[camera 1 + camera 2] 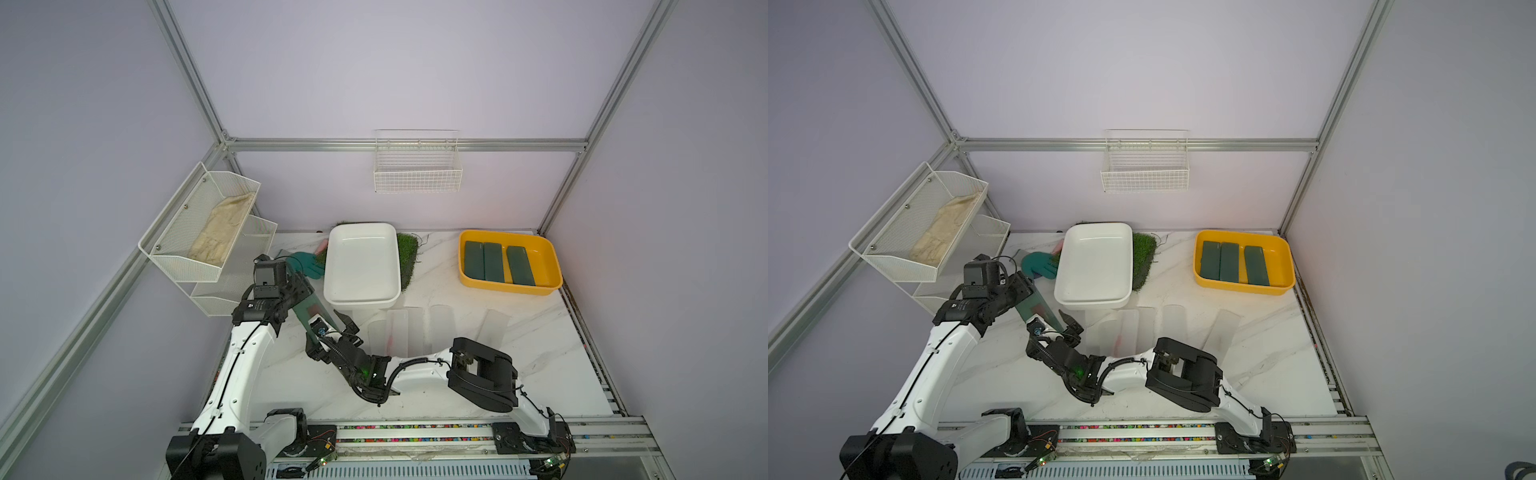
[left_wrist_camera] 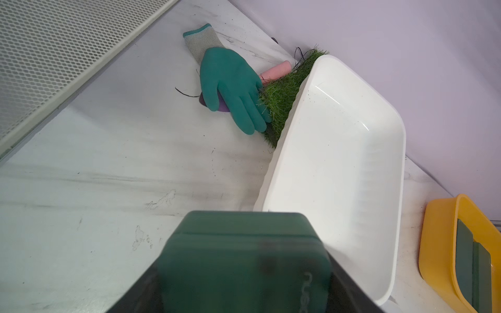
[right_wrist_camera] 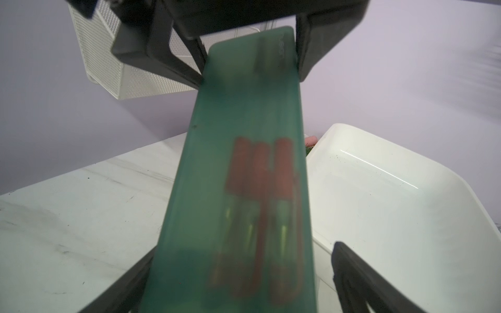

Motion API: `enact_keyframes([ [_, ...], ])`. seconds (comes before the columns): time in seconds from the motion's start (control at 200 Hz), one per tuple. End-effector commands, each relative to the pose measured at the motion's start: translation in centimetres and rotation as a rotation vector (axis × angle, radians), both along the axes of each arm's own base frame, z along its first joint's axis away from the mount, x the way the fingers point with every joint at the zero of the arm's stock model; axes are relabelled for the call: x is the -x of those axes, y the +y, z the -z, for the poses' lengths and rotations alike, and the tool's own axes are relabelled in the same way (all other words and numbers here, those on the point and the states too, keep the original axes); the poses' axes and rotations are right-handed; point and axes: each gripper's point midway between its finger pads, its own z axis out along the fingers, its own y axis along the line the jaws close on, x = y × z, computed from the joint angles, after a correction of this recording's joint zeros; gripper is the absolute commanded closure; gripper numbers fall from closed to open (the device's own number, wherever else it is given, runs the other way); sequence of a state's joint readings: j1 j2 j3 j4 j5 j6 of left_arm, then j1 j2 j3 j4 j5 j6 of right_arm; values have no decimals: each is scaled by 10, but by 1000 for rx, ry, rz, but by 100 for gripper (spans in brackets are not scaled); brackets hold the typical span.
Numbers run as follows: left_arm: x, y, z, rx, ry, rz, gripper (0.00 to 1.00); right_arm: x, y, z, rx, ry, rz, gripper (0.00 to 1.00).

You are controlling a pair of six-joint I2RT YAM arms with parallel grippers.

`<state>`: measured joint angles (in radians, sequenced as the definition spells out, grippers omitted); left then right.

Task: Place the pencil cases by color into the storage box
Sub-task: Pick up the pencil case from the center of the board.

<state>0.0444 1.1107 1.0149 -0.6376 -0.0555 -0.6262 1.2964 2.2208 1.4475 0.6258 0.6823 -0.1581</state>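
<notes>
The left claw (image 1: 297, 289) is clamped on one end of a flat dark green translucent plastic pencil case (image 1: 316, 311). In the right wrist view its two fingers press against the case's long edges. The case is held up off the white marble table (image 1: 540, 353), tilted, just beside the near left corner of the white rectangular plastic storage box (image 1: 359, 300). Reddish pens show dimly through its lid.

The right claw (image 3: 241, 279) stands spread around the case's other end. One finger lies close along the edge, and the other is clear of it with a visible gap, so it has no grip on the case.

The white box has nothing in it and rests partly on a green fake-grass mat (image 2: 284, 92). A teal rubber glove (image 2: 230, 84) lies against the mat's edge.

Three more dark green cases (image 1: 493, 262) lie side by side in the yellow plastic tray (image 1: 507, 286), near the table's far right corner.

Several frosted translucent white cases (image 1: 440, 326) lie on the table in a loose row just in front of the white box.
</notes>
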Motion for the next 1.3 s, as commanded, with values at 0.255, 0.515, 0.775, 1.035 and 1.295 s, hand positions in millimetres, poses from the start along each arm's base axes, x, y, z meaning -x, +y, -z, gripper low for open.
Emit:
enact_keyframes([
  [0.255, 2, -3, -9, -7, -51, 23, 30, -9, 0, -7, -16, -2, 19, 36],
  [0.515, 4, -13, -48, 29, -164, 63, 1, -4, -21, -24, -86, 40, 28, 41],
  [0.775, 10, -33, -95, 62, -318, 177, 0, 6, -73, -51, -179, 154, 62, 41],
  [1.035, 0, -54, -110, 35, -411, 251, 0, 3, -162, -73, -170, 276, 196, 41],
  [1.295, -19, -144, -124, -47, -489, 478, 0, -6, -284, -108, -276, 361, 360, 41],
])
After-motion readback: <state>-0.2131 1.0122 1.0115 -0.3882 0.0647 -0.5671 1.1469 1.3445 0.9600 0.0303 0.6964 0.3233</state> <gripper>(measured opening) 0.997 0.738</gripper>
